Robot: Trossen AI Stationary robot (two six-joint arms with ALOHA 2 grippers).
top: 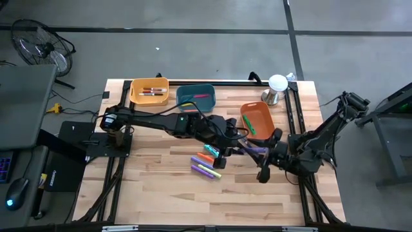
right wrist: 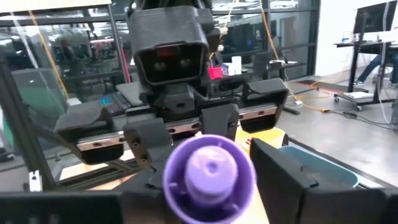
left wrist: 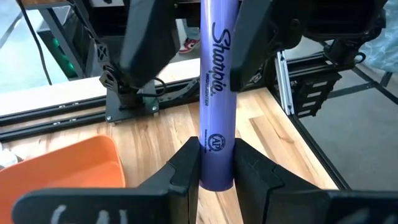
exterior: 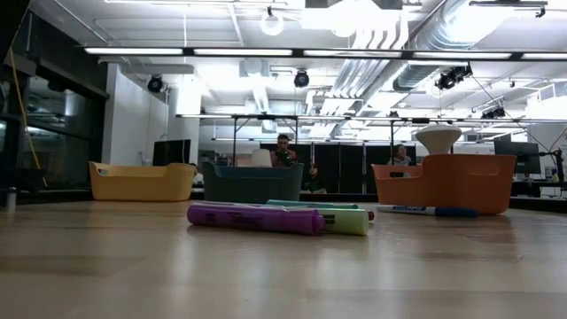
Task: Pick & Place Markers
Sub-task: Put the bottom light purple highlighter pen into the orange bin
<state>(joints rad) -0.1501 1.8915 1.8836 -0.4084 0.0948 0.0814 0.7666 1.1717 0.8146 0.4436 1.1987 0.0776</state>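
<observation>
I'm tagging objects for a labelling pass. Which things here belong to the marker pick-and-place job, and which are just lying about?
Job:
- purple marker held between left gripper and right gripper
- loose markers
- yellow bin, teal bin, orange bin

Lying about:
- white-topped stand
- floor fan

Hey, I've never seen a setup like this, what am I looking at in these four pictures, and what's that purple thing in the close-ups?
Two dark robot arms work over a wooden table. One picture looks down from above, one sits at tabletop level, and two come from cameras on the arms' wrists. The purple thing is a Sharpie marker. The left gripper is shut on it, offering it to the right gripper, whose fingers sit either side of its end. More markers lie loose on the wood, near yellow, teal and orange bins.
</observation>
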